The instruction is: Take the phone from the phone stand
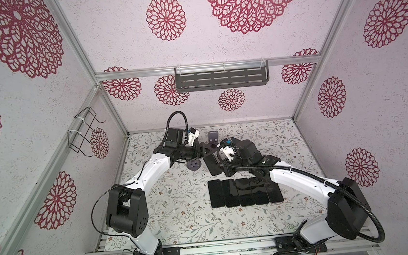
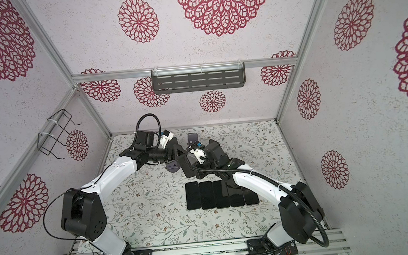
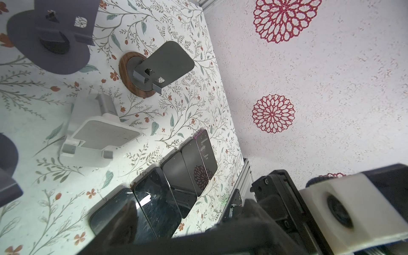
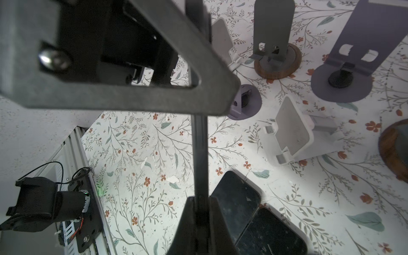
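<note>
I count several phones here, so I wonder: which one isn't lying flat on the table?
The phone pinched edge-on in the right jaws; the other five lie flat, side by side.

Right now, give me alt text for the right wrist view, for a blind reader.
The right gripper clamps a thin dark phone, seen edge-on, over a floral table. Empty stands and spare phones lying flat sit on it.

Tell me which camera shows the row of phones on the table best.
A top view: all five phones lie side by side, nearly unobstructed. The left wrist view shows the row obliquely, with one end blocked in the foreground. The right wrist view catches only two.
</note>
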Controlling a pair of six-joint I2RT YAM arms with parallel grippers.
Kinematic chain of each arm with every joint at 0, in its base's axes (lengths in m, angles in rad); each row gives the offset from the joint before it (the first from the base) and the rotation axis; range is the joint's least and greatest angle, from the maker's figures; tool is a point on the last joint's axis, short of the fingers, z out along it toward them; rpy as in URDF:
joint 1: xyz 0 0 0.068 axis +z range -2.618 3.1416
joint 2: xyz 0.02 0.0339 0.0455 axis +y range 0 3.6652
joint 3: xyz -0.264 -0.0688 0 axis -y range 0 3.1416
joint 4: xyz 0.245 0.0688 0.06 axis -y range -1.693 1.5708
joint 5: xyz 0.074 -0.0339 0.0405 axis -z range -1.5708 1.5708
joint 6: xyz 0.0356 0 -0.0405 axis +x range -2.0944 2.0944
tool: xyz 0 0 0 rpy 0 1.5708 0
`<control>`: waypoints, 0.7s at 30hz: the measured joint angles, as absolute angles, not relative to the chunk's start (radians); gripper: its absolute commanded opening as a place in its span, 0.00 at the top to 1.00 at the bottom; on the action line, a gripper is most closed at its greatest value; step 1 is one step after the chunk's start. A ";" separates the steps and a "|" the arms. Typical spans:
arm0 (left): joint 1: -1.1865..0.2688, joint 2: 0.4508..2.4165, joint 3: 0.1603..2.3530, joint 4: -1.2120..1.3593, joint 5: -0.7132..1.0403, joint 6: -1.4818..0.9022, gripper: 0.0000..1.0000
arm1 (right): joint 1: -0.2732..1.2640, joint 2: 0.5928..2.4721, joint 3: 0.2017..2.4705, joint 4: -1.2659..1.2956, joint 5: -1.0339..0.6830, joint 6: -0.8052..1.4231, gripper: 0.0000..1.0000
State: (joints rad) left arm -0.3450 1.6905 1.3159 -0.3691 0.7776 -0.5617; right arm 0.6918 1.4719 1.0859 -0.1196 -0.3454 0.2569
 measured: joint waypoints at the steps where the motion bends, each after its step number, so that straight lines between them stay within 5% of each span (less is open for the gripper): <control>1: -0.345 1.691 1.309 -0.357 0.778 -0.566 0.66 | 0.690 1.474 1.085 -0.120 -0.348 0.257 1.00; 3: -0.345 1.686 1.286 -0.323 0.785 -0.579 0.60 | 0.687 1.475 1.081 -0.118 -0.355 0.257 1.00; 11: -0.345 1.625 1.135 -0.128 0.810 -0.642 0.09 | 0.654 1.472 1.056 -0.100 -0.453 0.277 1.00; 14: -0.346 1.594 1.096 -0.063 0.838 -0.655 0.01 | 0.598 1.463 1.046 -0.081 -0.484 0.310 1.00; 21: -0.346 1.563 1.020 0.120 0.881 -0.707 0.02 | 0.431 1.392 0.965 -0.009 -0.617 0.397 1.00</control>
State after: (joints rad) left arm -0.3462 1.5635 1.0203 0.1200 0.8810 -0.7067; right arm 0.4313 1.3918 0.9649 -0.0086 -0.6167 0.3969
